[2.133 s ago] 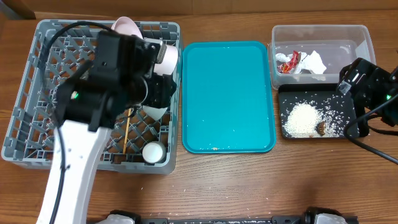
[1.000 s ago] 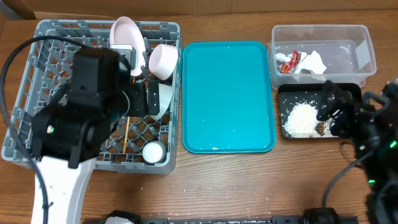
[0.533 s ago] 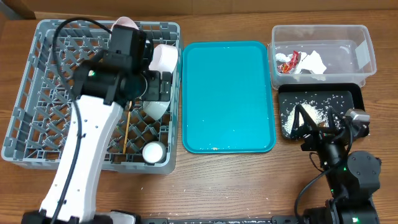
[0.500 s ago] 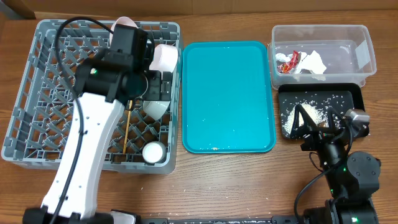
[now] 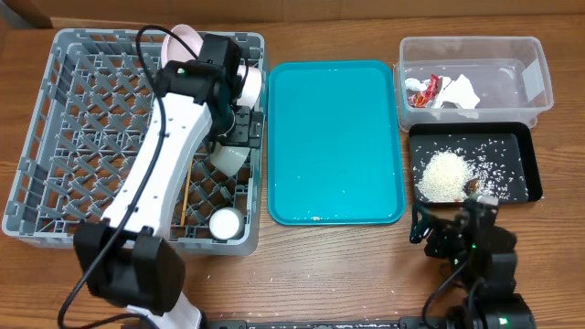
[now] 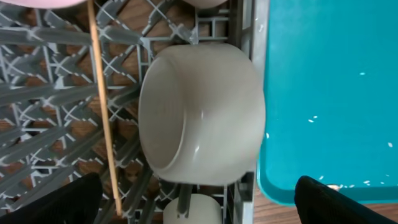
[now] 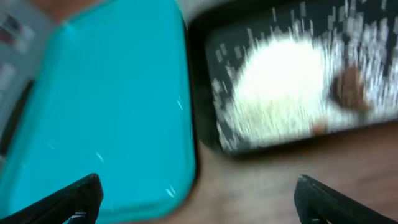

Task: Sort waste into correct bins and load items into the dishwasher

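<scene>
The right tool (image 7: 199, 183) has pulled back off the black tray (image 5: 521, 137) toward the near edge of the tabletop (image 5: 347, 265). Its view is smeared, but the fingers look spread with nothing between them. The rice (image 5: 445, 174) and brown scrap (image 5: 472, 185) lie in that tray. The wrapper (image 5: 425, 90) and napkin (image 5: 460, 91) sit in the clear tub (image 5: 539, 55).

The left tool (image 6: 198, 186) has shifted along the grey rack (image 5: 55, 137) and now hangs wide open and empty over a white bowl (image 6: 199, 121). The bowl lies on its side beside the chopsticks (image 6: 102, 112). The teal tray (image 5: 334, 142) is bare, so I'd say the sorting is about finished.
</scene>
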`<state>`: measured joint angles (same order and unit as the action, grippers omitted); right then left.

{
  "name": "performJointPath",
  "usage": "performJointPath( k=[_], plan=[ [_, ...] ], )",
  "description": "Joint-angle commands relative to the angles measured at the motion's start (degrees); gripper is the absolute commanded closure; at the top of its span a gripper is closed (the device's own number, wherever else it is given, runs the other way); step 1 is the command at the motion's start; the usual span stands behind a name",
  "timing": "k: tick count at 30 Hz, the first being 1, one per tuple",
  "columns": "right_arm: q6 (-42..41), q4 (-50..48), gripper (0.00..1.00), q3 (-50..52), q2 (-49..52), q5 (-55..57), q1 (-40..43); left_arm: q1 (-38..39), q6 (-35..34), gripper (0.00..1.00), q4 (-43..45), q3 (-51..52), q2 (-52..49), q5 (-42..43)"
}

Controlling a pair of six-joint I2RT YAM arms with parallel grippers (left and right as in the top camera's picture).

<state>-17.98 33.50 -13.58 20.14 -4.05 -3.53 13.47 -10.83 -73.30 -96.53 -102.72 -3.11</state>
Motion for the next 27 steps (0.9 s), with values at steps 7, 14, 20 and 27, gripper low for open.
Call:
performJointPath(
  k=[7, 14, 20, 27],
  plan=[
    [0.0, 3.2, 0.0, 4.6, -3.9, 0.1, -0.5, 0.0, -1.0, 0.0, 7.4, -0.7, -5.8, 0.1],
    [0.0, 3.1, 0.0, 4.6, -3.9, 0.1, -0.5, 0.0, -1.0, 0.0, 8.0, -0.7, -5.8, 0.1],
    [0.0, 3.1, 0.0, 4.6, -3.9, 0.1, -0.5, 0.0, -1.0, 0.0, 8.0, -0.7, -5.8, 0.1],
    [0.0, 3.1, 0.0, 4.6, -4.8, 0.1, -2.8, 0.0, -1.0, 0.0, 8.0, -0.7, -5.8, 0.1]
  ],
)
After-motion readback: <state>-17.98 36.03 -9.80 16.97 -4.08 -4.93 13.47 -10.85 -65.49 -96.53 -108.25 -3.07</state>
